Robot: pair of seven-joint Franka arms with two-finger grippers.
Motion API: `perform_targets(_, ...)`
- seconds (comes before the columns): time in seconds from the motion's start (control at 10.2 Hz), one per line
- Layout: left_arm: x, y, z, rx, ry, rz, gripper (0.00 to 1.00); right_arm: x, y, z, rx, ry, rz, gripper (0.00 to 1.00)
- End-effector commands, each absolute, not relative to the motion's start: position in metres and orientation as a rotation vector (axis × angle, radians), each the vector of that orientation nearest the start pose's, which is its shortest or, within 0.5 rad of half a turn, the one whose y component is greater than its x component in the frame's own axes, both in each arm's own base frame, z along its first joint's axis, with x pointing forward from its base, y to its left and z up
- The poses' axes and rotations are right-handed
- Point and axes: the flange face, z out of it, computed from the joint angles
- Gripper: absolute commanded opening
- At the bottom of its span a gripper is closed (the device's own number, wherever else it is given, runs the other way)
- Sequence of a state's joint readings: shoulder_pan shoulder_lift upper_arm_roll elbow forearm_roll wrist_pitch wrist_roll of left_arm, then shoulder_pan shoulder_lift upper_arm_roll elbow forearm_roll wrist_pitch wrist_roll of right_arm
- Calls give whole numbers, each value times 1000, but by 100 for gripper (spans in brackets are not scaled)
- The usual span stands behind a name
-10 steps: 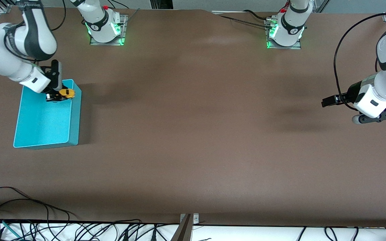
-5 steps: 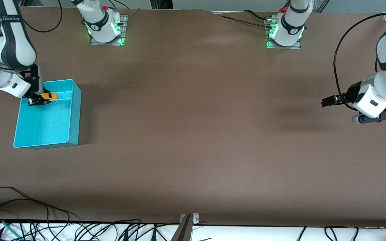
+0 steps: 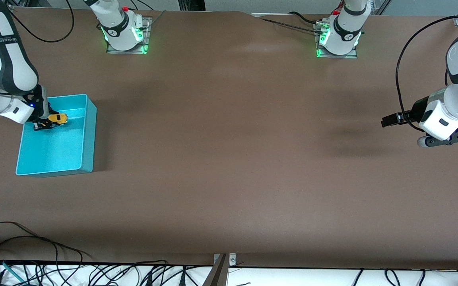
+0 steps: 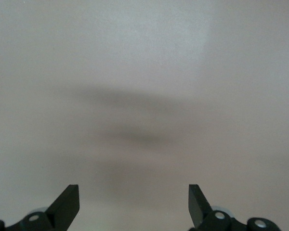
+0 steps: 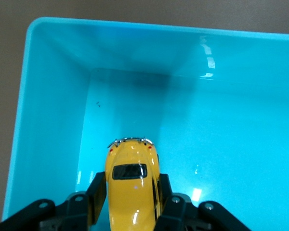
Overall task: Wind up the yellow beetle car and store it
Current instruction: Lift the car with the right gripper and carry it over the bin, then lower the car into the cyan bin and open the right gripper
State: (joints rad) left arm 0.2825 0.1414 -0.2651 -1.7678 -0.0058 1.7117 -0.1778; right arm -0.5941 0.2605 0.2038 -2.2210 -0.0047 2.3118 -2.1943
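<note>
Since a second ago the right gripper (image 3: 47, 122) has carried the yellow beetle car (image 3: 57, 118) away from the teal bin's (image 3: 90, 135) wall on the left arm's side, deeper over the bin toward the table's right-arm end, and it sits lower than before.

Right gripper: fingers (image 5: 97, 192) pressed against both flanks of the car (image 5: 132, 185), gripping it. Car's rounded end with the chrome bumper points away from the wrist camera, dark window visible on top. Car is inside the bin's (image 5: 48, 57) outline, over the part of the floor farther from the front camera. Whether its wheels touch the floor cannot be told. Bin floor around it is bare teal with light glare on the wall.

Left gripper (image 3: 390, 119): waiting in the air over bare brown table (image 3: 229, 159) near the left arm's end. In the left wrist view its fingers (image 4: 67, 204) stand wide apart with nothing between them, only table surface and a soft shadow below.
</note>
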Motion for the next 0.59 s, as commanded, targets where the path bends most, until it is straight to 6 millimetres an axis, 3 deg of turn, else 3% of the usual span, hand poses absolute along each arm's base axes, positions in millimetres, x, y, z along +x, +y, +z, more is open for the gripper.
perform_targets(0.0, 582, 15, 469, -3156, -289, 322, 100, 497, -202, 238, 2055, 2599, 18, 12)
perform_targets(0.2, 582, 14, 469, -3156, -287, 322, 100, 497, -202, 228, 2057, 2599, 26, 13)
perform_targets(0.29, 582, 14, 469, -3156, -287, 322, 100, 496, -202, 222, 2070, 2605, 27, 28)
perform_targets(0.39, 582, 14, 469, -3156, -287, 322, 100, 495, -202, 221, 2097, 2592, 47, 99)
perform_targets(0.49, 582, 14, 469, -3156, -289, 322, 100, 495, -202, 222, 2104, 2591, 50, 100)
